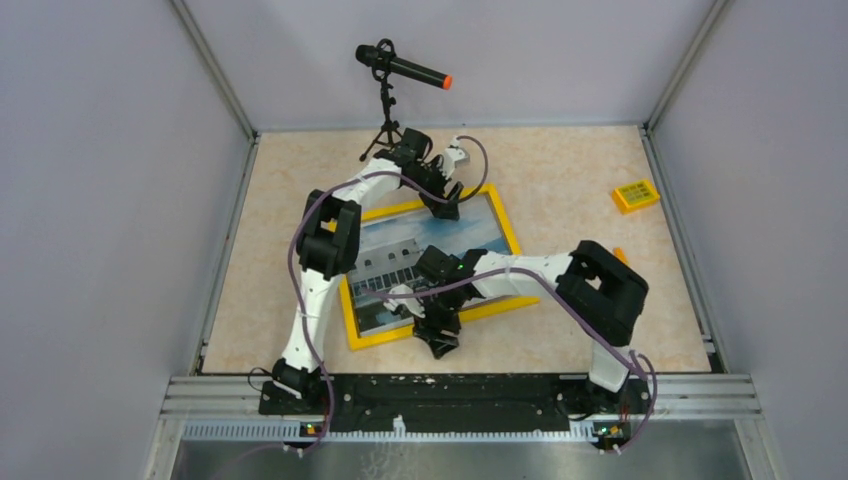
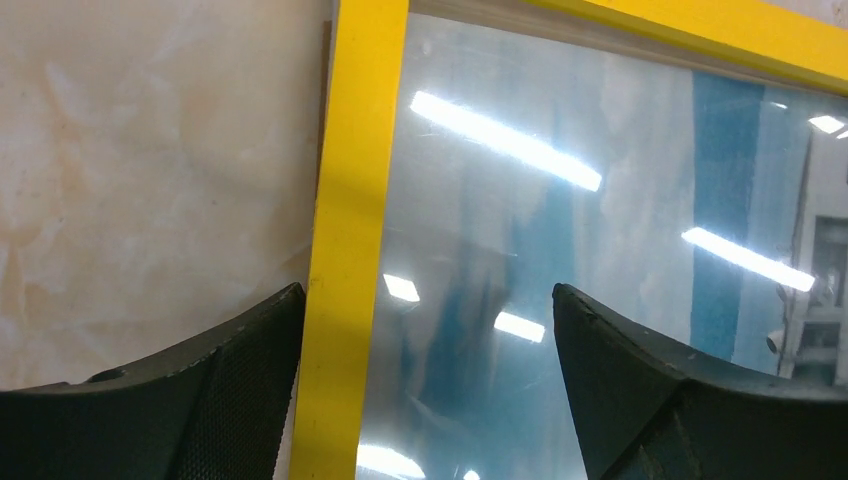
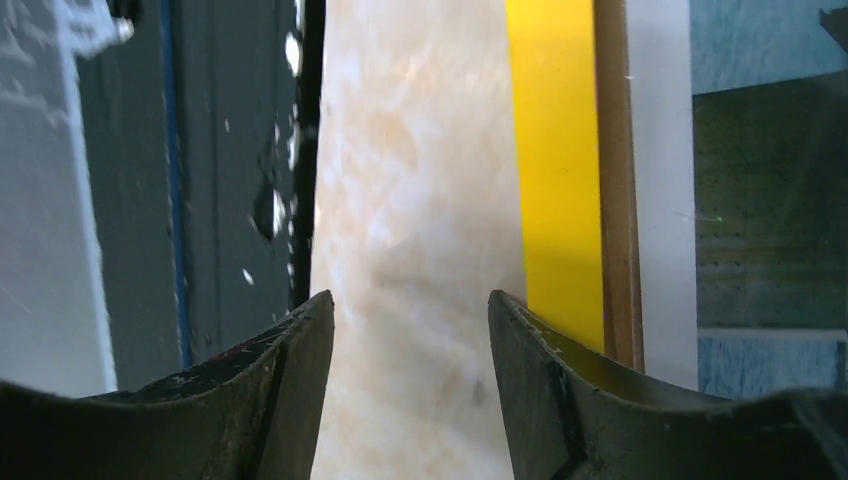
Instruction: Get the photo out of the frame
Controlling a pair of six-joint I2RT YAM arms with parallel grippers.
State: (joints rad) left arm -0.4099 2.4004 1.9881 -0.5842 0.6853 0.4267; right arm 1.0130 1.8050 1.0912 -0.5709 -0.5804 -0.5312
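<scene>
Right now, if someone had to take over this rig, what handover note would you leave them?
Left tool: open, astride the yellow border at the far edge of the frame, gripping nothing.
Right tool: open, at the frame's near edge, mostly over bare table, one finger above the border.
The frame lies face up on the table, with the photo inside behind the glazing.
Done: nothing that shows.
Left: probably lift or flip the frame to reach its back, then free the photo.

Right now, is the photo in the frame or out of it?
In. The photo lies face up within the frame, yellow border around it.
</scene>
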